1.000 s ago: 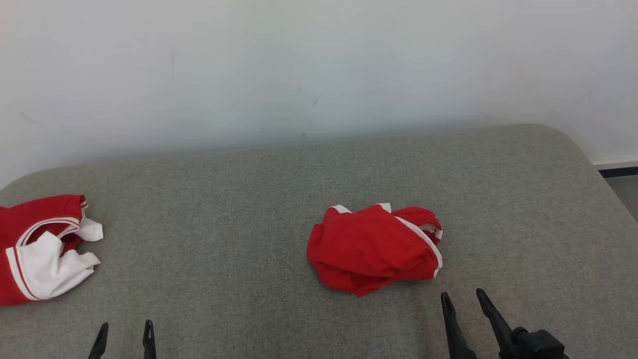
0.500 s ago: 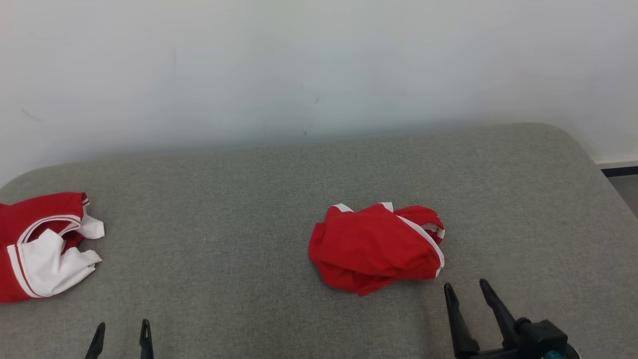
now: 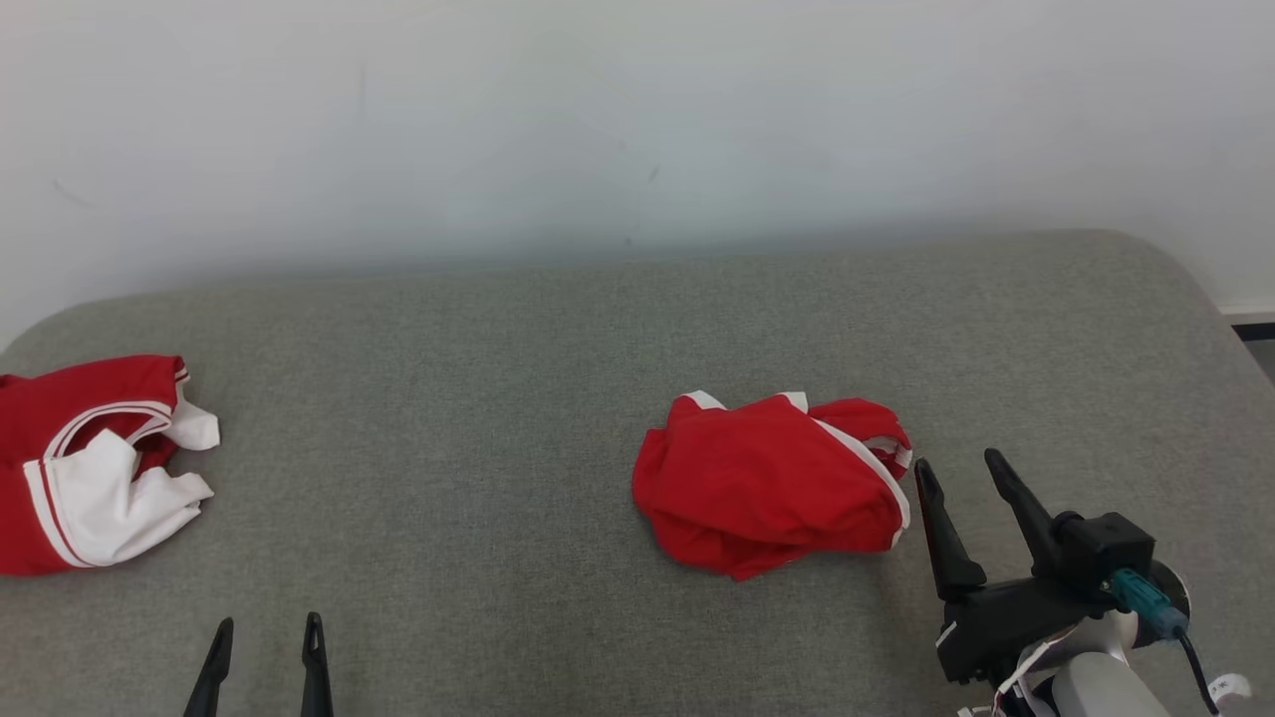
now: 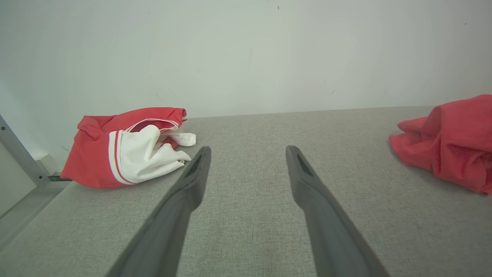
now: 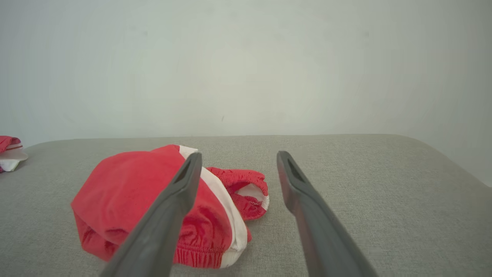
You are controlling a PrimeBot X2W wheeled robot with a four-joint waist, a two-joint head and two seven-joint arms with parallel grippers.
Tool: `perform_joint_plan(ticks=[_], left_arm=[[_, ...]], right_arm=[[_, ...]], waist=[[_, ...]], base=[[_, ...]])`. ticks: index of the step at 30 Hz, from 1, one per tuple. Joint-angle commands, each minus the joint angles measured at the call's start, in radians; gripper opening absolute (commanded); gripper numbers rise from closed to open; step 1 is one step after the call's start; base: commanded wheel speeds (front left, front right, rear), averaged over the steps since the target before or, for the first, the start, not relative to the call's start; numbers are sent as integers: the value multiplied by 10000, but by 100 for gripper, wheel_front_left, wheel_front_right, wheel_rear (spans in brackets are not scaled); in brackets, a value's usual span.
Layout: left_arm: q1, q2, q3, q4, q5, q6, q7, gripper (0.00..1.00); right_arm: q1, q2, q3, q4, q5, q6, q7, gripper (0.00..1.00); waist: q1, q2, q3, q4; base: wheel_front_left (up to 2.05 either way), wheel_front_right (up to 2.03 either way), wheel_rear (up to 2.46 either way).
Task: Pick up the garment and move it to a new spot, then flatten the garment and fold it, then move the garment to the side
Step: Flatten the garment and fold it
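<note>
change: right gripper [image 3: 958, 461] has come forward to just right of the red garment [image 3: 767, 483]. The head camera shifted a bit too, so the cloth's small slide is the view and not the cloth.
left gripper [image 3: 269, 622]: nearest thing, well off to the near-left of the red garment. Fingers spread, nothing between them. Reads as parked while the other arm works.
right gripper: just beside the red garment's right edge, fingers spread wide, empty. No contact with the cloth that I can tell. From its wrist camera the left finger lines up over the white stripe [image 5: 225, 192] and the right finger over bare cushion, probably set to straddle that end.
red garment: bunched in a heap, not lifted. The elastic waistband [image 5: 240, 179] faces the right gripper, likely why the approach is from that side.
step: judged as the first pick-up, reach nearly done, closing still to come.
red-and-white garment [image 3: 90, 468]: far left of the red garment, well apart. Not the target, by my read.
grey cushion [image 3: 478, 398]: under the red garment. The bare stretch to its left looks like room for a new spot.
wall [image 3: 598, 119]: pale, behind the red garment.
</note>
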Motion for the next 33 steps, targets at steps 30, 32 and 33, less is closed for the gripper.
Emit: perform_joint_plan(ticks=[30, 32, 33], left_arm=[[-401, -97, -249, 77, 99, 201, -34, 100], [-384, -113, -267, 61, 70, 184, -34, 100], [-378, -118, -265, 65, 69, 176, -34, 100]], right_arm=[[-1468, -445, 2418, 2326, 2914, -23, -1, 0], [-1429, -384, 2654, 1688, 2871, -23, -2, 0], [-1421, -323, 2787, 1413, 2870, -23, -1, 0]], waist=[[-1, 0, 252, 469], [-1, 0, 201, 486], [-1, 0, 187, 497]], base=[[0, 0, 0], [0, 0, 0], [0, 0, 0]])
